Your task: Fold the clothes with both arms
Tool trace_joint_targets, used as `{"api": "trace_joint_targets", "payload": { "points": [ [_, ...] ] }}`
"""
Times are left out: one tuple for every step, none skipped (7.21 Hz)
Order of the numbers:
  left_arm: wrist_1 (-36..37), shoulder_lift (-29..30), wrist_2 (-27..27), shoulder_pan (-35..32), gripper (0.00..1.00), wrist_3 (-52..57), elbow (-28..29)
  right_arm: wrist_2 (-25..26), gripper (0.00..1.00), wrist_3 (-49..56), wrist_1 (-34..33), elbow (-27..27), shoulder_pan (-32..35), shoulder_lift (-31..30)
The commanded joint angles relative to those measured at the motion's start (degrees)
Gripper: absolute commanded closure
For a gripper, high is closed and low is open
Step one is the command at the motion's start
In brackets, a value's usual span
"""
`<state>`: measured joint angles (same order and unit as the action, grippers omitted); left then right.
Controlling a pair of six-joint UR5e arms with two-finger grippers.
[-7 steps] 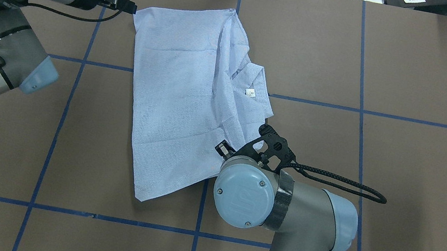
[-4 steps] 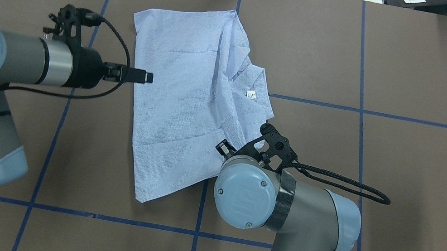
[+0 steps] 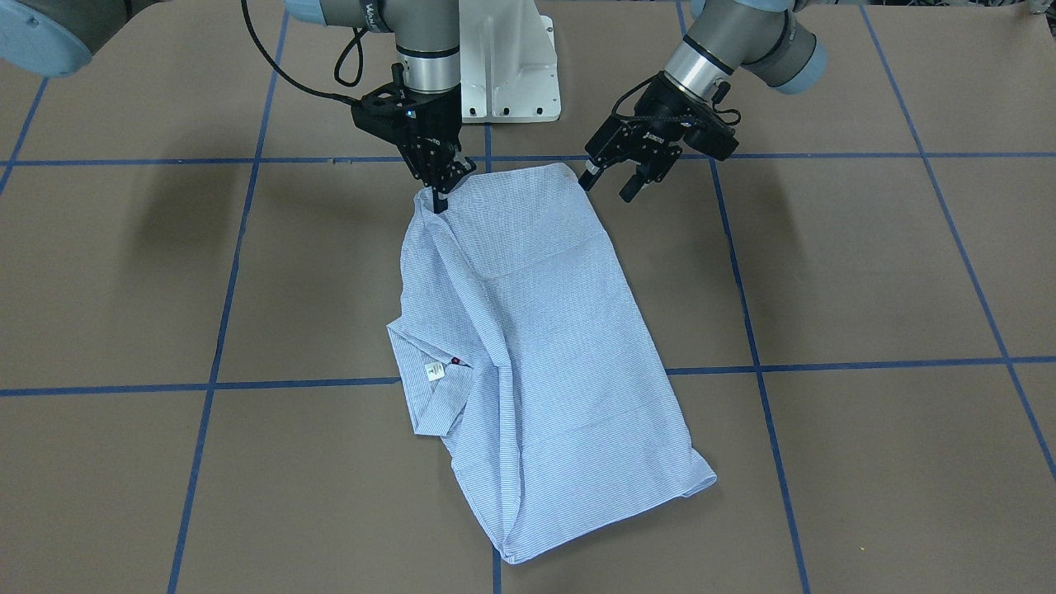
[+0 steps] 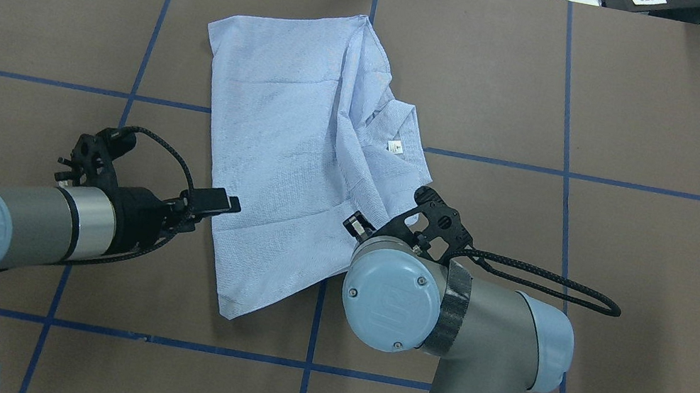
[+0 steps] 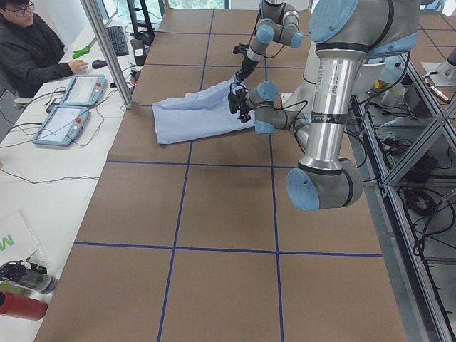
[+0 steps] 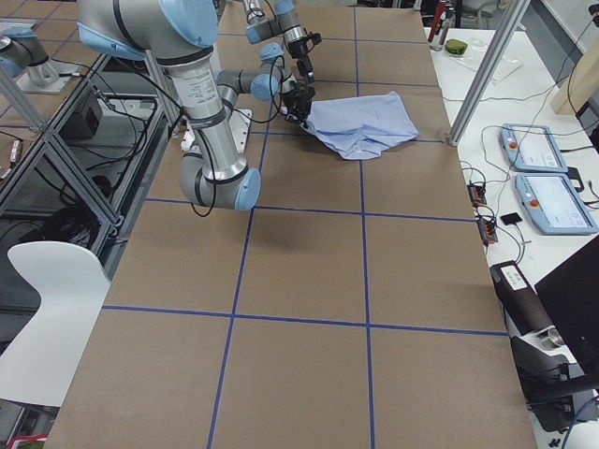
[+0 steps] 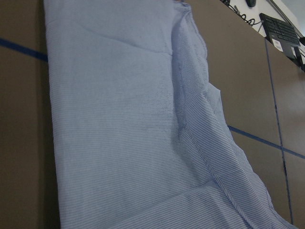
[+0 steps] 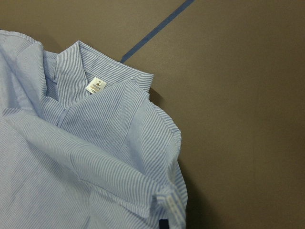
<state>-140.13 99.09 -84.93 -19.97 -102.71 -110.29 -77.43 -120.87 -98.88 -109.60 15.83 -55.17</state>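
Two grippers are working the near end of the shirt (image 4: 280,141), which lies slanted across the middle of the brown table (image 4: 631,275) as one long folded panel. Its collar (image 4: 397,133) and small white label (image 8: 96,85) are turned out toward the robot's right.

The right gripper (image 3: 438,198) slants down at the near right corner. Its jaws are closed together on the striped cloth, and the wrist view shows a dark fingertip at the hem. That looks like an anchor: one corner is pinned so the panel can't slide while the partner gets into place.

And here's the partner. The left gripper (image 3: 609,186) has its jaws apart and empty. It hangs just beside the shirt's other near corner, tilted in toward the cloth but clear of it. Its wrist camera looks along the whole length of fabric, so I'd say it's lining up the matching grab. Both near corners could then lift together for the next fold.

A second ago the left gripper was up at the far left corner. A moment later it was halfway down that edge, and now it has swept to the near end. The right arm has hardly budged. The shirt is barely disturbed, with the far corner, collar and label where they were.
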Motion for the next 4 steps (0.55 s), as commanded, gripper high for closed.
{"api": "trace_joint_targets", "payload": {
  "points": [
    [0.0, 0.0, 5.5, 5.5, 0.01, -4.6, 2.7, 0.0, 1.00, -0.1, 0.0, 0.0, 0.2, -0.1],
    [0.1, 0.0, 5.8, 7.6, 0.01, -5.9, 2.8, 0.2, 1.00, -0.1, 0.0, -0.1, 0.2, -0.1],
    [0.1, 0.3, 7.8, 9.8, 0.01, -6.2, 3.1, 0.4, 1.00, -0.1, -0.1, -0.1, 0.2, -0.1],
    [0.1, 0.3, 8.2, 10.6, 0.01, -6.2, 3.5, 0.4, 1.00, -0.1, 0.0, -0.1, 0.2, -0.2]
  ]
}}
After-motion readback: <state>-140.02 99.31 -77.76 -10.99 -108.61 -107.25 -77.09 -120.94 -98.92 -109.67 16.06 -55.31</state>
